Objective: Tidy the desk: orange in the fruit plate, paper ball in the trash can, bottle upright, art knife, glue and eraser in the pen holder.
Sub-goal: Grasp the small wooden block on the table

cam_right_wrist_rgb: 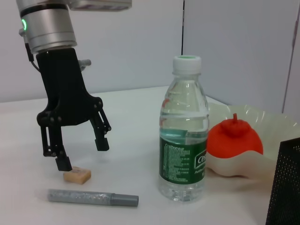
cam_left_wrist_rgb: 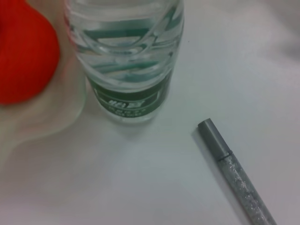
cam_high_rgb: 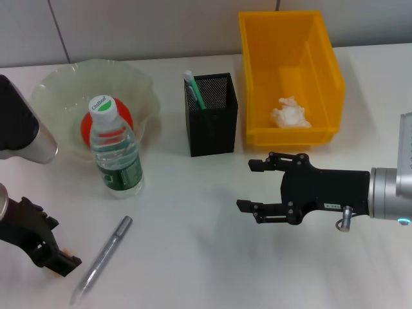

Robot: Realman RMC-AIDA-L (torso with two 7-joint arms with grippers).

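Left hand [cam_right_wrist_rgb: 77,152] points down, fingers spread, just above the eraser [cam_right_wrist_rgb: 77,176]; right hand [cam_high_rgb: 257,187] hovers open — bottle [cam_high_rgb: 116,151] cap reads "C'estbon".

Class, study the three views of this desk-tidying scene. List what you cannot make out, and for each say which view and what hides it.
- Eraser: in the head view, mostly hidden under the left gripper; only the right wrist view shows it whole.
- Pen holder: the mesh wall hides all but the top of the green-tipped item inside.
- Bottle: left wrist view cuts off its cap.
- Art knife: its far end is cut off by the left wrist view's edge.
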